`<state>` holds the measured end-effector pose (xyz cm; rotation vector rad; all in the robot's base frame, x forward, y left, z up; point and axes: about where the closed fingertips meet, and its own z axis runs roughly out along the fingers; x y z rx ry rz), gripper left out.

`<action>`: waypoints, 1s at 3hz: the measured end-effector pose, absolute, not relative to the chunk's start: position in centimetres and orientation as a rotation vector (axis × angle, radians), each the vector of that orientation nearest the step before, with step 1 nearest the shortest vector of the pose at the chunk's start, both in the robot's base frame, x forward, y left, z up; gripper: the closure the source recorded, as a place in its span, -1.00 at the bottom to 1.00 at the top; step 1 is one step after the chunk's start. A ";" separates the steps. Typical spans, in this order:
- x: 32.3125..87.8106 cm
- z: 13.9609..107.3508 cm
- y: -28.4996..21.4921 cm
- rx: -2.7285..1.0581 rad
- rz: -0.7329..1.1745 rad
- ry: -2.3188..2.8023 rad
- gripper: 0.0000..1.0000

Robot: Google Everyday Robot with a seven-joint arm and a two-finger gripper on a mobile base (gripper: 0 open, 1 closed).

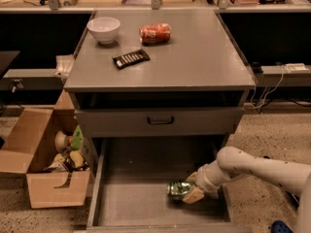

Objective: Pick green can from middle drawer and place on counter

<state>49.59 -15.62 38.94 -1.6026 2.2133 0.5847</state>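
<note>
The green can (pixel 177 188) lies dented and shiny near the right side of the open middle drawer (pixel 136 183), just above its bare grey floor. My gripper (pixel 188 192) reaches in from the right on a white arm and is shut on the can's right end. The counter (pixel 194 57) is the flat grey cabinet top above the drawer.
On the counter stand a white bowl (pixel 103 29), a red-orange can (pixel 155 33) on its side and a black bar (pixel 130 58). A shut drawer front with a black handle (pixel 160 120) overhangs the open drawer. An open cardboard box (pixel 41 178) of items sits on the floor at the left.
</note>
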 end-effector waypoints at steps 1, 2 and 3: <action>49.6 44.8 -15.6 -1.566 0.567 2.089 1.00; 49.1 51.4 -17.2 -1.566 0.527 1.961 1.00; 48.7 51.7 -17.5 -1.575 0.524 1.952 1.00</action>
